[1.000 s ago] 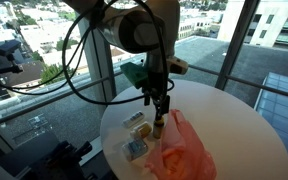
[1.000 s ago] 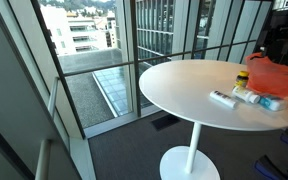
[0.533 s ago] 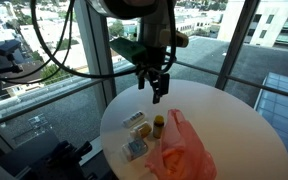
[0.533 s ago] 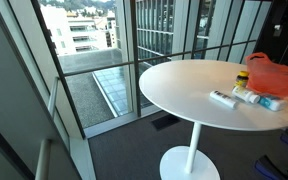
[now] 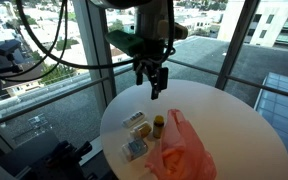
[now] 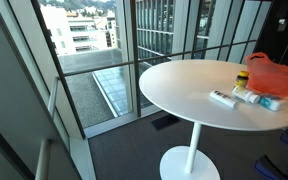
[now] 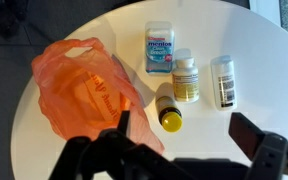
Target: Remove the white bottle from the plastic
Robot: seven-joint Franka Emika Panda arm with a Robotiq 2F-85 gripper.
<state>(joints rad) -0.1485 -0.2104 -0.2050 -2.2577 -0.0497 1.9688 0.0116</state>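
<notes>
An orange plastic bag (image 7: 79,90) lies on the round white table (image 7: 214,25); it also shows in both exterior views (image 5: 181,152) (image 6: 274,72). A white bottle (image 7: 222,80) lies on the table outside the bag, also in both exterior views (image 5: 133,119) (image 6: 222,98). A small bottle with a yellow cap (image 7: 168,110) stands right beside the bag (image 5: 159,125). My gripper (image 7: 189,135) hangs high above the table (image 5: 157,82), open and empty.
A pill bottle with a white cap (image 7: 185,75) and a blue-labelled container (image 7: 159,48) lie between the white bottle and the bag. Glass walls and a railing (image 5: 74,75) stand close behind the table. The table edge (image 6: 174,105) is near the bottles.
My gripper has risen from just above the yellow-capped bottle to well above the table. The bottle stays beside the bag.
</notes>
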